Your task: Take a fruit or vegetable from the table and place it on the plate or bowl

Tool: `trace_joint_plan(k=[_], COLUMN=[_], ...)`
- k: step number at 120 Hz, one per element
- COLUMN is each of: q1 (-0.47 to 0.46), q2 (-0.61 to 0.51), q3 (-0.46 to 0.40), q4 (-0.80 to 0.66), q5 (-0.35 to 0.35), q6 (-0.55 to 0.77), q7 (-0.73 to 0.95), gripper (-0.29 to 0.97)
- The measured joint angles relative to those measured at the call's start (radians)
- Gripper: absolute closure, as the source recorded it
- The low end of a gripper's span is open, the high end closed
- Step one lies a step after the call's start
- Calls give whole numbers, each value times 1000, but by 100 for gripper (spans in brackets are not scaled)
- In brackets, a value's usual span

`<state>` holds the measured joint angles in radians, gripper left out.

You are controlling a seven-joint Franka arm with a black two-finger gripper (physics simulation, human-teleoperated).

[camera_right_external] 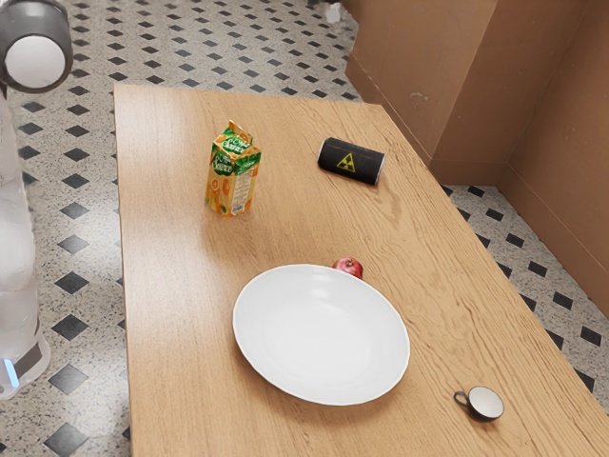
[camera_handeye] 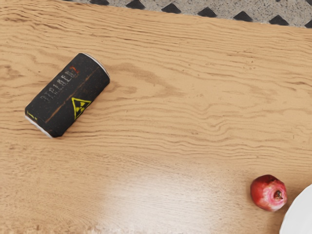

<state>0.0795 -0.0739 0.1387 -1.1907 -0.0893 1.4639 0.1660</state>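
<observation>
You've got the small red pomegranate (camera_right_external: 348, 268) near the middle of the wooden tabletop (camera_right_external: 171, 286), just beside the far rim of the round white plate (camera_right_external: 321, 333); can't tell if they touch. Gripper state: you can't tell from these views whether it's spread or closed. The hand cam looks down on bare wood between the black can w/ yellow hazard triangle (camera_handeye: 67, 94) and the pomegranate (camera_handeye: 268, 193). So the fruit sits off to one side of the hand, not under it, w/ a sliver of plate rim (camera_handeye: 300, 217) next to it. The plate lies toward the tabletop's near edge, its surface bare white. The small dark cup (camera_right_external: 481, 403), white inside, sits by the near corner at the exterior view's right. The can (camera_right_external: 350, 160) lies on its side toward the far edge. The orange-and-green juice carton (camera_right_external: 232, 168) stands upright, well apart from it. The white arm (camera_right_external: 19, 238) stands off the tabletop at the exterior view's left.
</observation>
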Motion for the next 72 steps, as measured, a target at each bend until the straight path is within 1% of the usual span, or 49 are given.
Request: trace_joint_plan(k=[4,8,11,14,18,23,37,42,48,57,64,72], q1=[119,213,262,284,292,289,220,210,217,244,263,225], q2=[-3,1,6,9,3,-4,-9,-7,11,84,116,105], q3=[-3,3,7,19,39,48,55,60,63,62,48,42], q4=[8,12,15,16,17,18,20,20,19,18,2,-52], q5=[-25,-56,-74,-88,-99,-95,-81,-70,-55,-39,-2,85], q6=[-8,-14,-18,-21,-31,-46,-77,-84,-90,-95,-96,-87], q7=[4,8,10,13,17,21,32,35,39,44,46,28], gripper=[2,2,2,2,2,2,2,2,2,2,2,2])
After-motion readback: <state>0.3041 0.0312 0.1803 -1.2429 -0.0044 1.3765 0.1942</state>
